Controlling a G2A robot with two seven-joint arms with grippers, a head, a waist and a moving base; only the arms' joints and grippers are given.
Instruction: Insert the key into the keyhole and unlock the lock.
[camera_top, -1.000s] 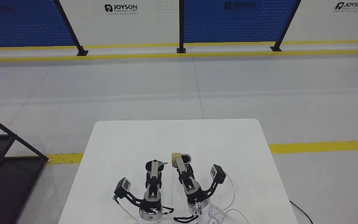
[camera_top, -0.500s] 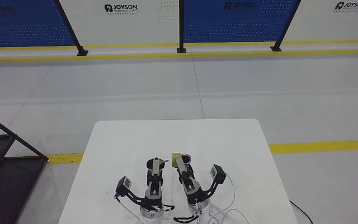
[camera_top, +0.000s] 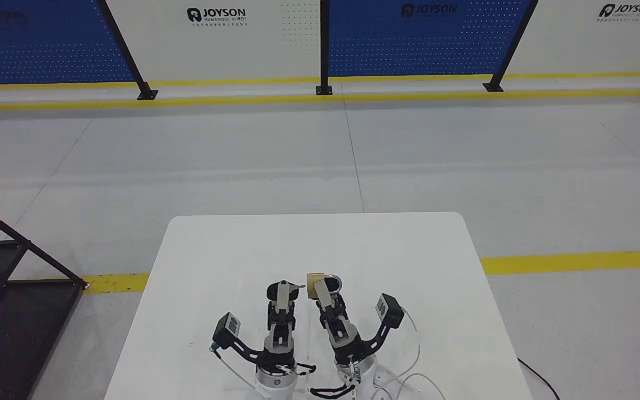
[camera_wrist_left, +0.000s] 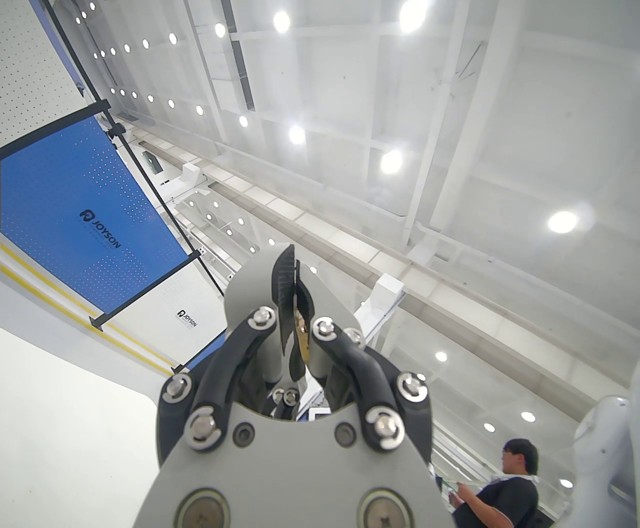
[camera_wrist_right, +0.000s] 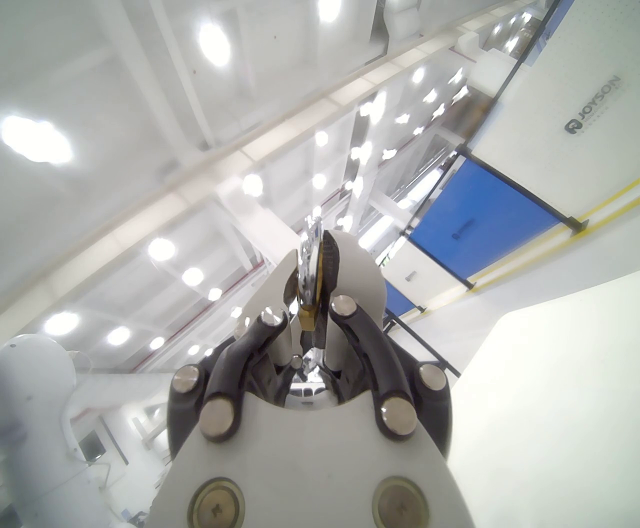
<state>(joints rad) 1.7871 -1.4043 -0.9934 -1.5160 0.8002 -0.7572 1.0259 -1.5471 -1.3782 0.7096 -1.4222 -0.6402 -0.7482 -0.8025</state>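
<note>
Both arms stand close together near the front edge of the white table (camera_top: 400, 250), with their grippers tilted upward. My right gripper (camera_top: 323, 290) (camera_wrist_right: 314, 252) is shut on the lock (camera_top: 316, 276), a brass padlock whose brass body and silvery metal (camera_wrist_right: 310, 280) show between the pads. My left gripper (camera_top: 285, 292) (camera_wrist_left: 292, 272) is just left of it, shut on a small brass key (camera_wrist_left: 301, 327) that is mostly hidden between the black pads. A narrow gap separates the two grippers in the top view. The keyhole is hidden.
The table's far half and both sides are bare white surface. Beyond it lies grey floor with yellow lines and blue-and-white fence panels (camera_top: 420, 35). A dark frame (camera_top: 30, 265) stands off the table's left side.
My left arm has shifted a little to the right, closer to the right gripper and the lock. The right arm has kept still with the lock.
</note>
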